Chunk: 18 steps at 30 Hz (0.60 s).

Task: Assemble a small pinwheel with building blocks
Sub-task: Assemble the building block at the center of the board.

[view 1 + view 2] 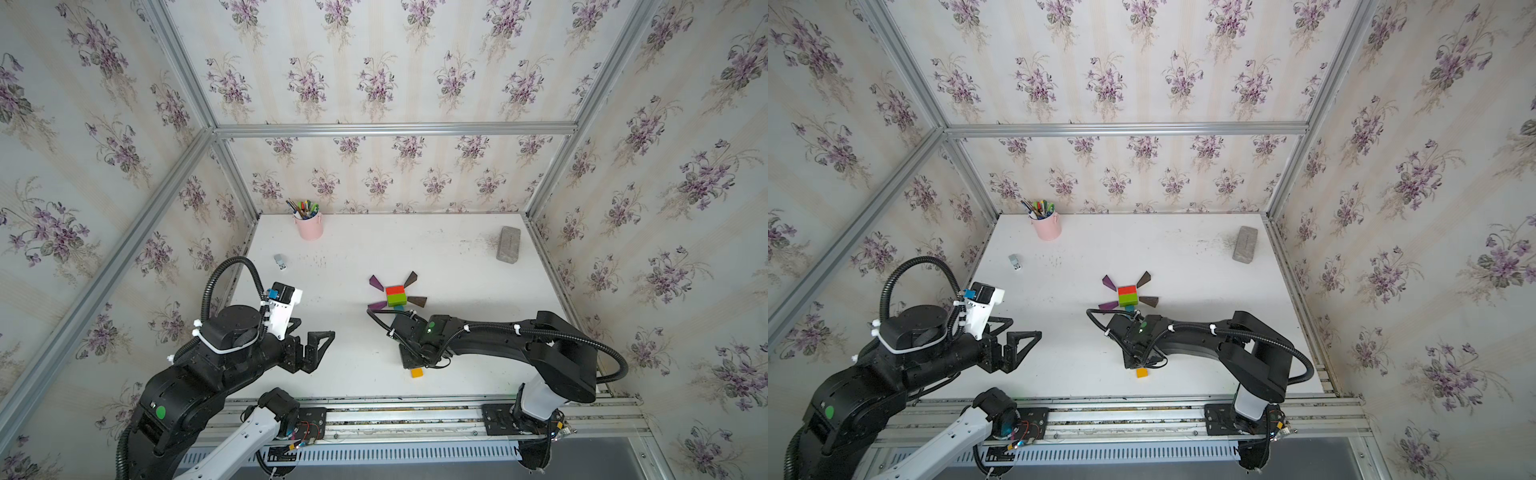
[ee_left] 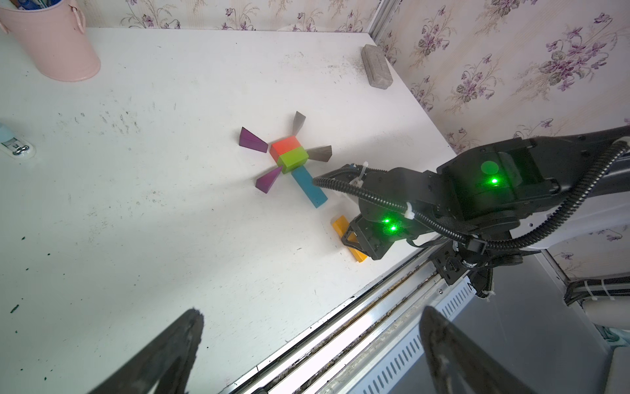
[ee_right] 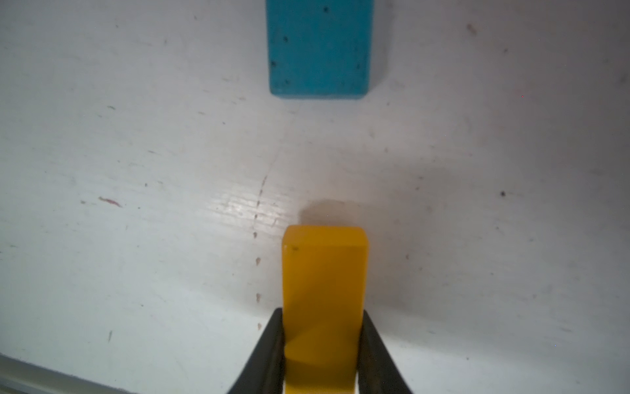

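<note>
Right hand [image 3: 322, 312], low over the table [image 3: 136, 204], clamps the yellow bar [image 3: 325, 266].

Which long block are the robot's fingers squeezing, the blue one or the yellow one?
The yellow bar, pinched by the fingers of the right gripper. The blue bar lies free, already touching the green brick of the pinwheel.

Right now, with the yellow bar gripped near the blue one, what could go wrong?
The right gripper holds the yellow bar short of the blue bar; pushing too far could shove the blue bar and green brick out of line. Its cable loop hangs over the blue bar and might brush it.
</note>
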Each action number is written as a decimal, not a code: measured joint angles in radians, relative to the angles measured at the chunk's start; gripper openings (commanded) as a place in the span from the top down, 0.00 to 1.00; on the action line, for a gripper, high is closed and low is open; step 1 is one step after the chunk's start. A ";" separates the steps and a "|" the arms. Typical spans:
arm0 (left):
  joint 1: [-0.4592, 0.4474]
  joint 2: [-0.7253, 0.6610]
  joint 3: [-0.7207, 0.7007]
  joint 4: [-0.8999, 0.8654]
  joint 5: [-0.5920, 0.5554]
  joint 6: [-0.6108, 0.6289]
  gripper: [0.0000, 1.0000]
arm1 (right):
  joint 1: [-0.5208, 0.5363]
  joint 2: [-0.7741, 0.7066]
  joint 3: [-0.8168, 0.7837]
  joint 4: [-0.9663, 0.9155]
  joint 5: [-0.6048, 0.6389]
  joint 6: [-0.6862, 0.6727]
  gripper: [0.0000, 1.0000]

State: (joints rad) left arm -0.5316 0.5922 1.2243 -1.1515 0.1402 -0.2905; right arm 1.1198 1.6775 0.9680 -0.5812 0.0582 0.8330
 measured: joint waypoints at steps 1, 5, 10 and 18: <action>0.000 0.000 0.000 0.000 0.000 0.000 0.01 | -0.002 0.005 0.003 0.002 0.000 -0.003 0.73; 0.000 -0.001 0.003 0.000 0.000 0.000 0.01 | -0.008 0.023 0.012 0.006 -0.003 -0.018 0.73; 0.000 0.001 0.007 0.000 0.000 0.000 0.01 | -0.020 0.035 0.025 0.008 -0.003 -0.029 0.73; 0.000 0.010 0.016 0.001 0.000 0.001 0.01 | -0.041 0.037 0.024 0.016 0.000 -0.050 0.73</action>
State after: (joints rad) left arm -0.5316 0.6022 1.2407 -1.1503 0.1402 -0.2897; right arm 1.0786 1.7142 0.9916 -0.5655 0.0586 0.7830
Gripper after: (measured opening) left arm 0.993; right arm 0.306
